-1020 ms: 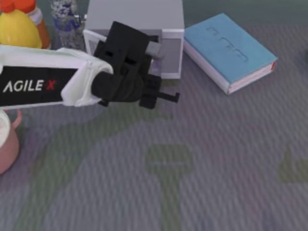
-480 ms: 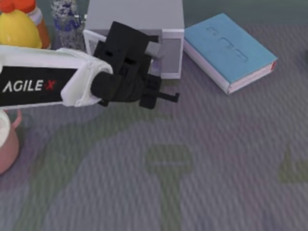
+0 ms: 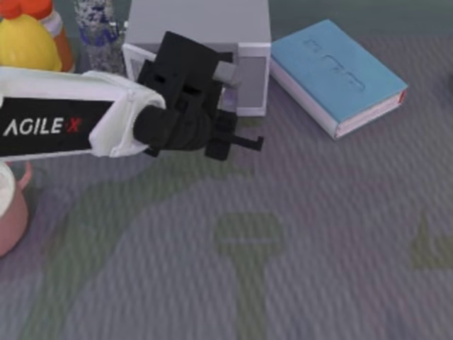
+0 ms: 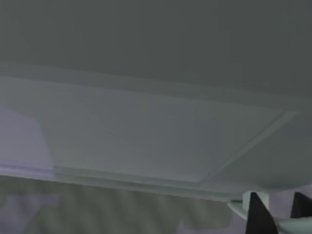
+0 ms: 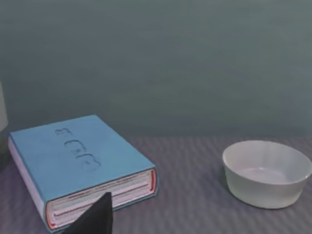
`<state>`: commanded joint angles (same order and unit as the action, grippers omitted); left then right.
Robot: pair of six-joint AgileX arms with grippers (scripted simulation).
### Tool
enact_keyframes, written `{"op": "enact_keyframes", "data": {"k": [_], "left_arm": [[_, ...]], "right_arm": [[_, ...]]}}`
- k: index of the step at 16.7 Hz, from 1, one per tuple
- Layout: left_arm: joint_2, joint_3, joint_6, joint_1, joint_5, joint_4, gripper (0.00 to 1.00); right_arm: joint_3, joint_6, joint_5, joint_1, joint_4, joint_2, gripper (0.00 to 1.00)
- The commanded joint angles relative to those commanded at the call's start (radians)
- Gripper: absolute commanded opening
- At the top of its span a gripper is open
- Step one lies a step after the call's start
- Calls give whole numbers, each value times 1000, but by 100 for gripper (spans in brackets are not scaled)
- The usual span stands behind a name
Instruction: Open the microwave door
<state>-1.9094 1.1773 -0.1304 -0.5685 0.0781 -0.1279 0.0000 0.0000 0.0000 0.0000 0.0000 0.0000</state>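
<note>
left end effector at near edge of the microwave door, probably to pull it | fingers: cannot tell | door shut | right arm unseen above

our left arm reaches in from the top view's left edge, its black wrist bent toward the far side, left gripper tucked under the wrist block. our right arm is out of the top view.

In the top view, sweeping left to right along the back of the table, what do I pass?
Yellow toy → clear bottle → microwave, with the left gripper in front of its door → blue book.
</note>
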Motion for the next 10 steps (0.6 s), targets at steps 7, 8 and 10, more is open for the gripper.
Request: {"op": "enact_keyframes", "data": {"k": [7,8,10], "left_arm": [[21,-28,37,10,-37,10,0],[27,-34,48,14,-45,13,0],[37,-51,70,24,-61,17,0]], "right_arm": [[0,0,0,0,0,0,100],[0,0,0,0,0,0,100],[0,0,0,0,0,0,100]]}}
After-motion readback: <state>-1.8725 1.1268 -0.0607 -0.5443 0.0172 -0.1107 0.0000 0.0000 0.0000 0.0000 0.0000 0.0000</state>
